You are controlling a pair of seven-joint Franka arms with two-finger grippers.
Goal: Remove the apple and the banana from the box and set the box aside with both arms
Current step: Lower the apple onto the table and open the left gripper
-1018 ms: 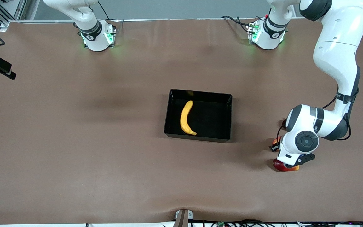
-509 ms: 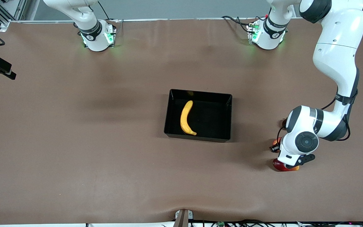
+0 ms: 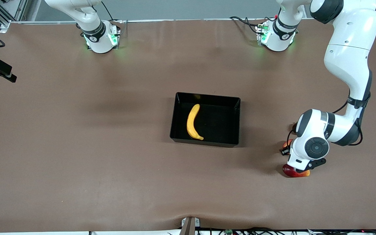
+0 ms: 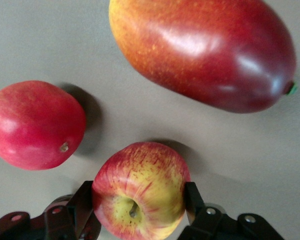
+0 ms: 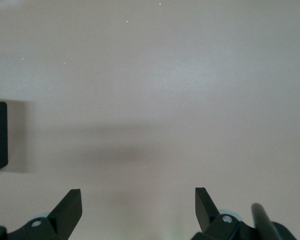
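Left wrist view shows the left gripper (image 4: 138, 200) with one black finger on each side of the apple (image 4: 140, 190), both fingers touching its skin. The jaws are partly closed, only as wide as the apple. The apple sits between the big red-and-yellow mango (image 4: 205, 50) and the plain red fruit (image 4: 35, 125), close to both but touching neither.

From the front view the apple is already out of the box (image 3: 237, 107) and down by the table (image 3: 77, 147), at the left arm's end. So the step in hand looks like putting the apple down. The next move calls for letting go, pulling the fingers wide and lifting straight up so the apple does not roll into the other fruit.

The banana (image 3: 193, 122) lies inside the box, so it comes out after that. Then both arms push the box aside.

The right gripper (image 5: 138, 200) hangs over bare table with its jaws wide apart, holding nothing, and that arm waits
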